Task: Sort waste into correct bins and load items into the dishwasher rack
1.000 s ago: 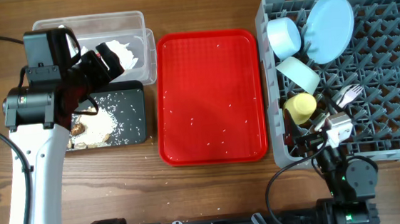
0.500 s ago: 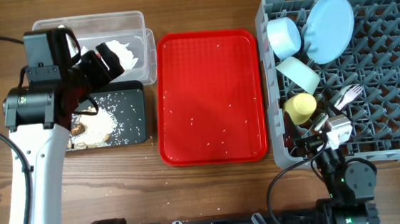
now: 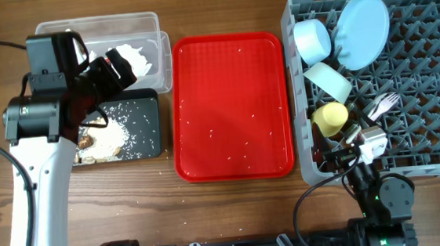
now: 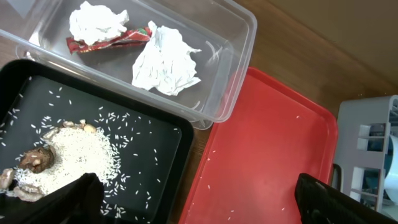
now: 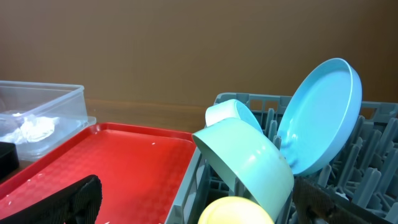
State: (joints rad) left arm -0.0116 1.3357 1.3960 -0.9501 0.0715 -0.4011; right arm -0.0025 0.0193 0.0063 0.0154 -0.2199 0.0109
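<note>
The clear tub (image 3: 98, 26) holds crumpled white napkins (image 4: 165, 59) and a red wrapper (image 4: 109, 40). The black tub (image 3: 147, 121) in front of it holds rice and brown lumps (image 4: 71, 155). The grey rack (image 3: 429, 83) holds the pale blue plate (image 3: 361, 19), a pale blue bowl (image 3: 313, 40), the mint-green bowl (image 3: 328, 81), the yellow cup (image 3: 330, 117) and the white fork (image 3: 382, 104). I cannot make out the spoon. My left gripper (image 4: 199, 205) is open and empty above the two tubs. My right gripper (image 5: 205, 208) is open and empty at the rack's front left corner, just in front of the cup.
The flat red tray (image 3: 230, 106) lies between the tubs and the rack, with scattered rice grains on it. A few grains lie on the wooden table in front of the tray. Cables run along the front edge.
</note>
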